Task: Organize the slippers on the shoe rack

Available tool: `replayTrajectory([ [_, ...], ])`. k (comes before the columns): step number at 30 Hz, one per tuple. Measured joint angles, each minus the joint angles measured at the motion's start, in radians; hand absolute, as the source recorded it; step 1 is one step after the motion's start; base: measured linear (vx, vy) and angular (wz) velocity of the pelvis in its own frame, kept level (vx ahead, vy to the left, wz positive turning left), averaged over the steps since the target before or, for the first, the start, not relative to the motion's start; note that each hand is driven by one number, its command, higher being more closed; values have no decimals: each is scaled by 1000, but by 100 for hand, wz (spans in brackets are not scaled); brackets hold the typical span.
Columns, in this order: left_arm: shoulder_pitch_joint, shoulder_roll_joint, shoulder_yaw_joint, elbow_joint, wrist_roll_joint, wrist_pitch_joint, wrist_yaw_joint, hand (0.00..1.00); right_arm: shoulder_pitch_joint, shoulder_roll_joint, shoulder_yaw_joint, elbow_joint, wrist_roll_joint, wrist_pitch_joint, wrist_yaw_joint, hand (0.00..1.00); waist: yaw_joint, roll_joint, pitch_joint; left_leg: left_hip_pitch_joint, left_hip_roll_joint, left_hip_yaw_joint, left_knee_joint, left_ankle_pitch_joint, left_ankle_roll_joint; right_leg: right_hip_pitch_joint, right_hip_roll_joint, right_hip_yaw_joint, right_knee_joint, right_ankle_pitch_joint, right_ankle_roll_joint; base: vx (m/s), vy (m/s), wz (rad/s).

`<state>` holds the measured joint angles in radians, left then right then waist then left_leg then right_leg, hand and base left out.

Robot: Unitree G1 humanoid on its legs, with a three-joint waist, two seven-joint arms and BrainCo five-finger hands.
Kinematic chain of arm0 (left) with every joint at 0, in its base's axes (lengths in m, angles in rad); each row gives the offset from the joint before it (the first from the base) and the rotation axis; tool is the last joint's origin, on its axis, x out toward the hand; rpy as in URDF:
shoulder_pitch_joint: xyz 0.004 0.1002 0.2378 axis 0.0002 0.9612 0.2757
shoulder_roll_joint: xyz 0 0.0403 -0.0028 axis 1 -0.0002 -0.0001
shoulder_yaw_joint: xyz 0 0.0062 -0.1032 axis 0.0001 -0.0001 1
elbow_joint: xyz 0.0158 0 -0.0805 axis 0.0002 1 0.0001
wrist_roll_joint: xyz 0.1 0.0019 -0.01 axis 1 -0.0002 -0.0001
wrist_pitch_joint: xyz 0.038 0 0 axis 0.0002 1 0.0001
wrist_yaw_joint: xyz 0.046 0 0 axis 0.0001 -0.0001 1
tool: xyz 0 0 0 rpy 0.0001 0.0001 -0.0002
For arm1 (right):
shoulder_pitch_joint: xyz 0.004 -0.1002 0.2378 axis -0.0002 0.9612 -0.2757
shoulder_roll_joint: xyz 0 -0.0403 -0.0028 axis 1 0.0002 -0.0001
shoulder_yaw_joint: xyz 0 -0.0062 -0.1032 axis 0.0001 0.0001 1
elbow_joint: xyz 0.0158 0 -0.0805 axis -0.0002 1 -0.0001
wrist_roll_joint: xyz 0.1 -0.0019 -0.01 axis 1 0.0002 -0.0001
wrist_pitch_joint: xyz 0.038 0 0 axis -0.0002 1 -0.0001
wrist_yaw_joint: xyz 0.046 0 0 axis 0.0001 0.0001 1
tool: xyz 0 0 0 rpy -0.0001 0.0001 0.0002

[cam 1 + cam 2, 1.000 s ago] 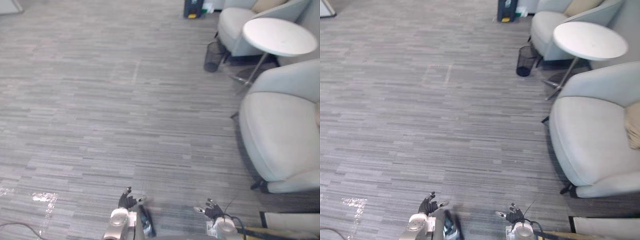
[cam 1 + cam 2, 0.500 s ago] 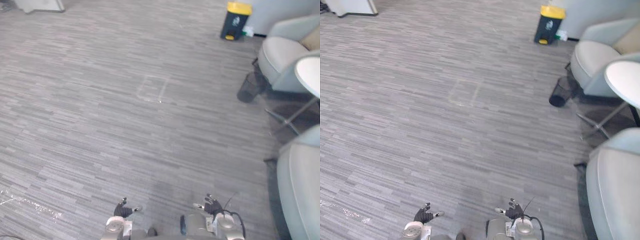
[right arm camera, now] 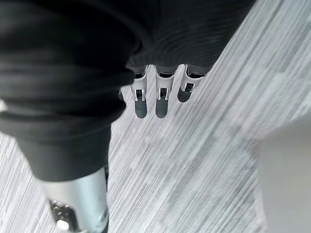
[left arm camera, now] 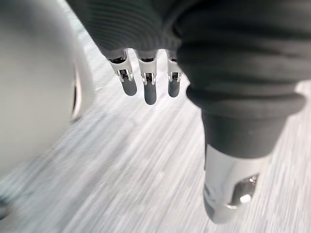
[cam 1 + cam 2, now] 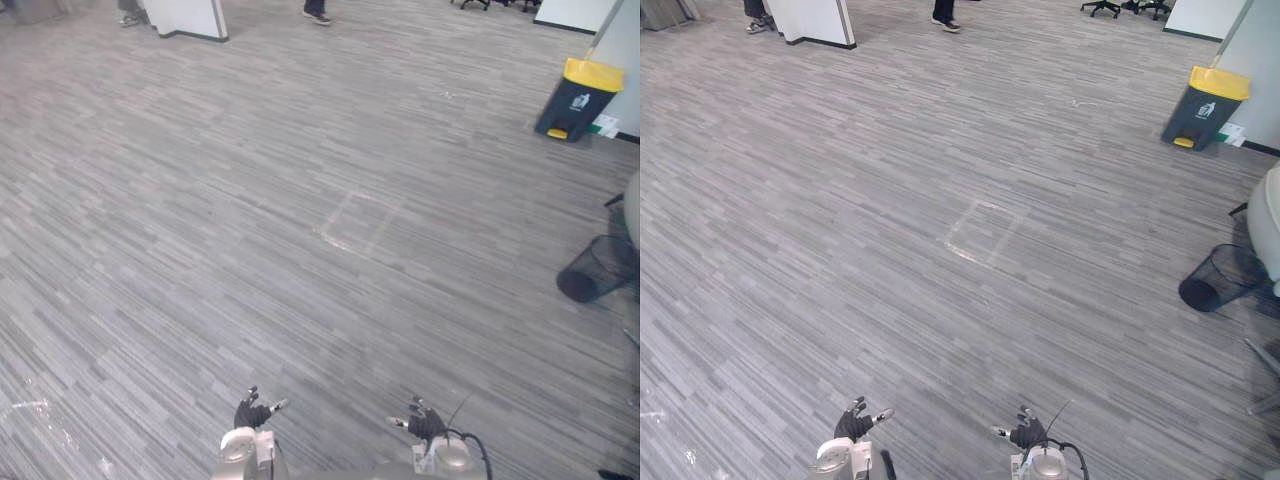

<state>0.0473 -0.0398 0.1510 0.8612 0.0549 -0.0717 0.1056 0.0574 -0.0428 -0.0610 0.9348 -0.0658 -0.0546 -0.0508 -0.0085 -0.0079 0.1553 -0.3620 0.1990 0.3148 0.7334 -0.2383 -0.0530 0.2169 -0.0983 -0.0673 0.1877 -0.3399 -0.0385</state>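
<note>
My left hand (image 5: 252, 412) hangs low at the bottom of the left eye view, over grey striped carpet. Its fingers (image 4: 149, 85) are straight and hold nothing, with the thumb (image 4: 228, 189) apart from them. A little to its right, my right hand (image 5: 426, 420) hangs at the same height. Its fingers (image 3: 160, 99) are also straight, and only carpet lies past them.
A dark bin with a yellow lid (image 5: 577, 98) stands at the far right, and a black mesh wastebasket (image 5: 592, 270) lies nearer. A grey armchair's edge (image 5: 1268, 225) is at the right. A taped square (image 5: 362, 222) marks the carpet. A white partition (image 5: 185, 15) and a person's shoes (image 5: 317, 15) are far off.
The whole picture has swung left: the armchairs and round table slid out to the right, and the yellow-lidded bin and far partition came in. Both hands keep the same pose.
</note>
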Motion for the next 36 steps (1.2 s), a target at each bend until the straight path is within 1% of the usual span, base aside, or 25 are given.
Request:
replayTrajectory([
  [1,-2,8,-32,7,0,-2,0,0,0,-2,-12,6,-1,1,0,0,0,1,-1,-1,-60,-31,-220,66,-3,14,-17,10,0,0,3,549,262,-15],
  [2,-3,22,-66,14,-2,-4,-1,0,-2,-12,-16,29,-2,3,0,0,9,7,-6,18,-112,-87,-373,223,18,27,-28,42,-4,7,17,455,198,10],
  [3,-26,39,-93,34,0,-5,0,0,-8,-1,-11,45,-3,11,1,0,-4,-14,-23,36,-142,-74,-397,215,32,24,-59,58,1,48,53,601,254,22],
  [5,-41,65,-95,50,0,-4,2,0,-13,5,-14,48,-11,8,5,0,-8,-21,-28,27,-146,-75,-345,146,61,-17,-58,137,91,138,108,677,298,17],
  [6,-33,65,-97,66,0,-2,2,0,-14,2,-20,48,-12,7,4,0,-8,-35,-32,57,-161,-68,-341,110,72,-52,-61,169,204,169,121,731,310,-1],
  [8,-22,73,-113,76,0,3,2,0,-13,3,-37,54,-11,6,3,0,-24,-51,-19,170,-193,-66,-389,69,84,-146,-65,203,501,312,187,614,207,3],
  [9,-16,82,-125,85,0,7,2,0,-15,4,-36,60,-7,4,6,0,-27,-53,-15,243,-201,-62,-420,52,88,-219,-59,213,686,281,193,577,155,-18],
  [10,-14,90,-134,97,0,11,2,0,-19,5,-32,57,-5,0,9,0,-27,-49,-9,327,-205,-53,-462,51,89,-286,-58,188,812,224,158,667,158,-30],
  [12,-11,94,-138,107,-1,11,3,0,-18,0,-30,32,-5,-15,10,0,-37,-22,4,468,-191,-51,-552,51,89,-362,-39,115,855,134,75,559,66,-20],
  [13,-14,101,-135,108,-4,10,5,0,-19,1,-30,21,-4,-19,10,0,-42,-16,6,523,-176,-49,-587,51,89,-421,-16,72,809,84,61,470,-35,4],
  [15,-24,101,-125,108,-12,10,6,0,-21,4,-31,4,-1,-28,10,0,-45,-21,8,574,-154,-49,-628,48,87,-511,6,11,692,48,62,459,-112,20],
  [16,-25,97,-126,108,-15,10,6,0,-21,4,-31,-8,-1,-29,11,0,-50,-21,8,598,-142,-50,-650,44,79,-551,14,-20,583,55,62,473,-161,35],
  [17,-21,98,-130,108,-17,10,5,0,-25,4,-25,-5,-3,-30,10,0,-56,-37,2,628,-147,-53,-677,28,53,-565,22,-50,335,142,68,480,-170,30],
  [18,-19,105,-133,107,-17,9,4,0,-21,4,-19,-4,-1,-29,10,0,-58,-56,0,644,-167,-66,-686,19,38,-571,16,-46,255,254,36,510,-191,17],
  [19,-28,88,-131,125,-16,11,4,0,-31,-5,-24,-5,5,-31,9,0,-61,-33,10,670,-136,-77,-691,6,18,-564,41,-47,298,241,3,505,-205,-19],
  [20,-24,71,-129,134,-16,10,-1,0,-41,-14,-28,2,-1,-29,8,0,-55,-4,6,676,-115,-83,-681,11,11,-570,62,-49,318,200,-7,421,-185,-28],
  [21,-24,58,-118,134,-16,10,-1,0,-43,-14,-46,-6,0,-30,9,0,-61,9,12,678,-106,-82,-656,21,-7,-568,67,-51,337,165,-12,505,-234,-20],
  [23,-22,38,-88,131,-16,11,-2,0,-42,-4,-59,-11,1,-26,4,0,-75,15,12,634,-78,-95,-503,41,-41,-525,80,-59,338,114,-22,538,-266,9],
  [25,-10,16,-53,100,-15,10,-4,0,-26,4,-43,-21,0,-13,5,0,-72,18,13,506,-12,-143,-141,95,-103,-417,111,-56,272,95,-40,509,-217,-8],
  [27,19,2,-36,52,-11,10,-10,0,-1,1,-11,-46,0,-11,4,0,-52,18,16,372,41,-156,210,95,-107,-303,148,-19,214,65,-79,459,-79,-61],
  [29,28,3,-17,18,-11,8,-11,0,13,2,-3,-51,2,-5,3,0,-35,4,18,286,70,-112,339,68,-81,-220,160,34,182,34,-91,441,-8,-84],
  [31,35,6,-10,3,-12,4,-12,0,24,1,1,-44,9,-3,1,0,-26,2,5,200,64,-60,288,14,-46,-156,151,119,150,21,-81,478,62,-109],
  [33,33,9,-15,2,-11,-4,-12,0,22,3,-6,-39,10,-1,0,0,-21,1,6,144,19,-49,126,-23,-25,-96,124,195,109,19,-76,527,160,-130],
  [34,27,19,-43,7,-11,-10,-13,0,21,5,-14,-11,25,-1,1,0,-13,-14,-1,99,-68,-100,-136,-8,-29,-66,74,243,77,16,-58,499,224,-117],
  [36,15,24,-82,19,-11,-11,-13,0,23,-1,-18,2,28,-1,0,0,-6,-7,-8,86,-119,-178,-363,70,-36,-49,57,272,56,12,-35,439,240,-95],
])
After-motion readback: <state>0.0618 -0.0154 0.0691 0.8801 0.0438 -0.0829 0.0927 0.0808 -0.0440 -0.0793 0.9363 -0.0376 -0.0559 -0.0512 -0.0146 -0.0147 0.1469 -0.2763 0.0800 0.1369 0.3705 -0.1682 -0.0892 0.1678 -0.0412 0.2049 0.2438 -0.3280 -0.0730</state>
